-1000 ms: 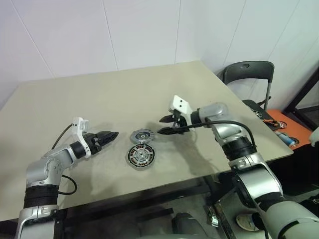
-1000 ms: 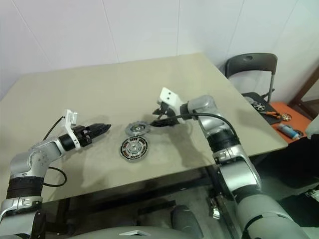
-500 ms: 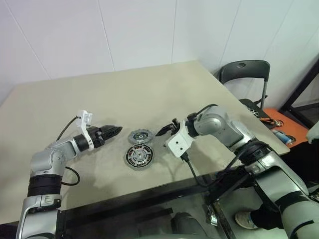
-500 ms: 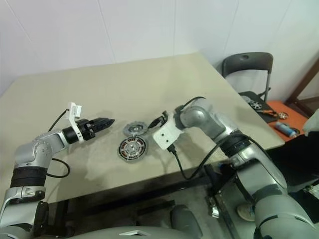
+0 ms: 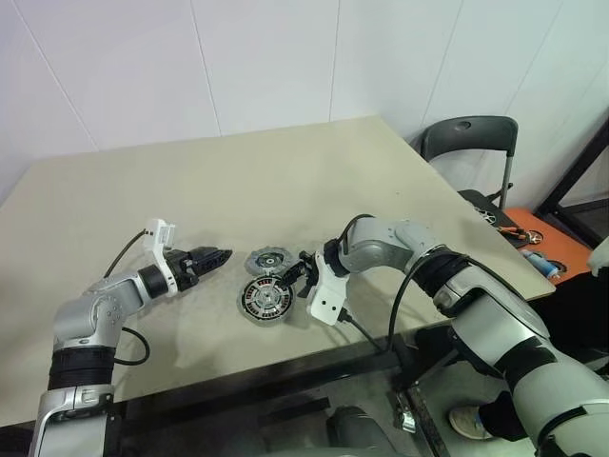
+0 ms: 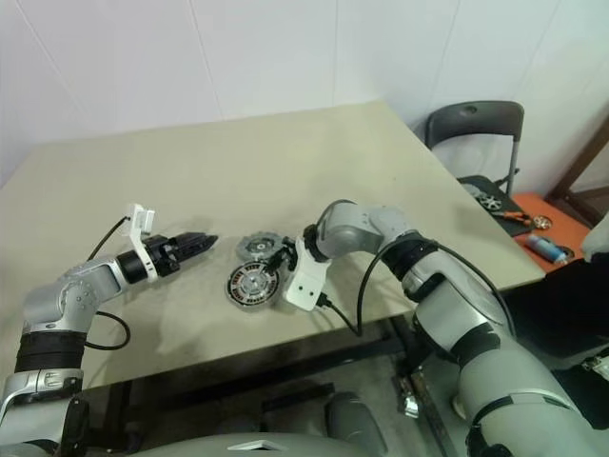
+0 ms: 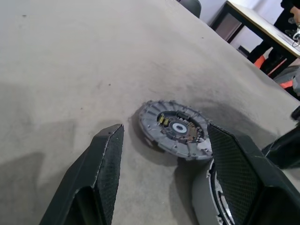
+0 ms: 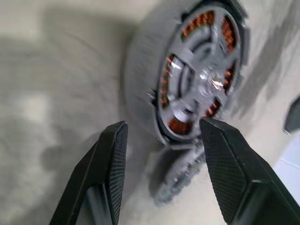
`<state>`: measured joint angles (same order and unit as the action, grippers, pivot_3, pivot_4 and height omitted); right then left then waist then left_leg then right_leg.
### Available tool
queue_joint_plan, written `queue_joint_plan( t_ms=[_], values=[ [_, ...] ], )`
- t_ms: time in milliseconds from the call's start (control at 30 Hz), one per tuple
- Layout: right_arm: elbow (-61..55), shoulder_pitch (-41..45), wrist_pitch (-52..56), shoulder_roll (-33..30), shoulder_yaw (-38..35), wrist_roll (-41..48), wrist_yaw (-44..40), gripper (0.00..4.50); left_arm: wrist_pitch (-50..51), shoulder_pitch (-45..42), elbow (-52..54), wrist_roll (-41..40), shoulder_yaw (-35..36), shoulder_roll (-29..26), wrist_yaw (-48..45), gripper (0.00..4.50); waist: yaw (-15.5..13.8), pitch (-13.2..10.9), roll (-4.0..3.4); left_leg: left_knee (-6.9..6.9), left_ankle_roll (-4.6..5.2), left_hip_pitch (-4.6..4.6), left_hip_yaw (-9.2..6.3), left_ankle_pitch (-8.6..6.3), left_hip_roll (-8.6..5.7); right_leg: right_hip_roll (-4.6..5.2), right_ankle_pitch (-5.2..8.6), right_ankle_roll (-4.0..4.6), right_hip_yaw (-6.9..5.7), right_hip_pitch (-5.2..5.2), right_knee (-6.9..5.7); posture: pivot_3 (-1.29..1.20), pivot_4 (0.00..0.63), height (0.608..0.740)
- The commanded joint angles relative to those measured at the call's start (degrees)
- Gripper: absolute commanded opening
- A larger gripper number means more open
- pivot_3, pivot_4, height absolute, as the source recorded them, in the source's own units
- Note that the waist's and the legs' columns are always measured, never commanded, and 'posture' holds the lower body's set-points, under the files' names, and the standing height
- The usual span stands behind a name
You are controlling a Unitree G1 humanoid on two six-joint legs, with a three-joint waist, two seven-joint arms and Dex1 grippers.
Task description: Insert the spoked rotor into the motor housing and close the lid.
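A matte beige bench (image 5: 285, 181) meets white walls; a dark chair (image 5: 466, 143) stands at two o'clock. The round grey copper-wound motor housing (image 5: 267, 299) touches the flat notched grey lid (image 5: 266, 260) at its twelve o'clock. Both the left pincer (image 5: 221, 255) and the right pincer (image 5: 297, 276) gape empty.

1. Left end effector (image 5: 217, 257): fingers apart, nothing between them, pointing forward and toward the robot's right, low over the surface.
2. Right end effector (image 5: 294, 276): fingers apart and empty, angled downward toward the robot's left, wrist bent inward, elbow raised.
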<state>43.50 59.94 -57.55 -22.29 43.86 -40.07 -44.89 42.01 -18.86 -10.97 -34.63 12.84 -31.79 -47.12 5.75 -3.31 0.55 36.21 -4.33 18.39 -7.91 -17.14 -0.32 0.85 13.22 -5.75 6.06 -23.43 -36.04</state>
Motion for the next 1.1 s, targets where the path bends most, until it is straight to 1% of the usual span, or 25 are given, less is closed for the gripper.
queue_joint_plan(
  t_ms=[33, 233, 333, 433, 667, 733, 867, 1033, 1100],
  values=[
    [0.71, 2.61, -1.98, -0.11, -0.2, -1.18, 2.2, 2.55, 0.12, -0.01, 2.06, -1.01, 2.03, -0.78, 0.36, 3.06, 0.01, 0.0, 0.0, 0.0, 0.0, 0.0, 0.0, 0.0, 0.0, 0.0, 0.0, 0.0, 0.0, 0.0, 0.0, 0.0, 0.0, 0.74],
    [3.5, 4.51, -2.85, 1.69, 0.59, -3.8, 5.03, 2.55, -0.04, -0.13, 2.06, -1.03, 1.82, -0.38, 1.1, 3.06, 0.0, 0.0, 0.0, 0.01, 0.0, 0.0, -0.01, 0.0, 0.0, 0.0, 0.0, 0.01, 0.0, 0.0, -0.01, 0.0, 0.0, 0.74],
    [6.91, 5.97, -1.91, 3.46, 1.58, -6.94, 8.62, 2.55, -0.17, -0.02, 2.23, -1.19, 1.69, -0.04, 1.42, 3.06, 0.0, 0.0, 0.0, 0.0, -0.01, 0.0, -0.01, 0.0, 0.0, 0.0, 0.0, 0.01, 0.0, 0.0, -0.01, 0.0, 0.0, 0.74],
    [9.3, 6.72, -2.02, 3.93, 2.97, -9.7, 11.37, 2.55, -0.17, 0.31, 2.51, -1.3, 1.82, 0.16, 1.64, 3.06, -0.03, 0.0, 0.0, 0.0, -0.01, 0.0, -0.01, 0.01, 0.0, 0.0, 0.0, 0.01, 0.0, 0.0, 0.0, 0.0, 0.0, 0.74],
    [10.15, 6.63, -4.58, 3.28, 4.18, -10.54, 12.28, 2.55, 0.0, 1.58, 3.32, -1.83, 2.46, 0.13, 2.31, 3.06, -0.01, 0.0, 0.0, 0.0, -0.01, 0.0, -0.02, 0.01, -0.01, 0.0, 0.0, 0.01, 0.0, 0.0, -0.01, 0.0, 0.0, 0.74],
    [10.11, 6.61, -5.14, 3.41, 4.27, -10.12, 11.91, 2.17, 0.02, 1.68, 3.42, -1.9, 2.54, 0.14, 2.5, 3.06, 0.0, 0.0, 0.0, 0.01, -0.01, -0.01, -0.02, 0.01, -0.01, 0.0, 0.0, 0.01, 0.0, 0.01, -0.01, 0.0, 0.0, 0.74],
    [9.79, 7.14, -4.53, 4.22, 4.44, -11.07, 13.7, 0.97, -0.01, 1.25, 3.01, -1.77, 2.7, 0.11, 2.58, 3.06, 0.04, 0.02, 0.02, 0.01, -0.01, -0.03, -0.02, 0.01, -0.01, 0.0, 0.0, 0.01, 0.0, 0.02, -0.02, 0.0, 0.0, 0.74],
    [9.46, 7.57, -5.08, 4.12, 4.58, -10.39, 12.15, 0.97, -0.25, 0.9, 2.51, -1.6, 2.61, 0.21, 2.52, 3.06, 0.37, 0.03, 0.03, 0.0, -0.01, -0.07, -0.04, 0.01, 0.0, -0.03, 0.01, 0.04, 0.0, 0.03, -0.07, 0.0, 0.0, 0.74],
    [9.2, 7.74, -5.41, 3.85, 4.65, -10.21, 11.28, 0.63, -0.43, 0.81, 2.27, -1.46, 2.44, 0.42, 2.54, 3.06, 0.36, 0.03, 0.04, 0.01, -0.01, -0.07, -0.04, 0.01, 0.0, -0.02, 0.01, 0.04, 0.0, 0.04, -0.06, 0.0, 0.0, 0.74]
  ],
)
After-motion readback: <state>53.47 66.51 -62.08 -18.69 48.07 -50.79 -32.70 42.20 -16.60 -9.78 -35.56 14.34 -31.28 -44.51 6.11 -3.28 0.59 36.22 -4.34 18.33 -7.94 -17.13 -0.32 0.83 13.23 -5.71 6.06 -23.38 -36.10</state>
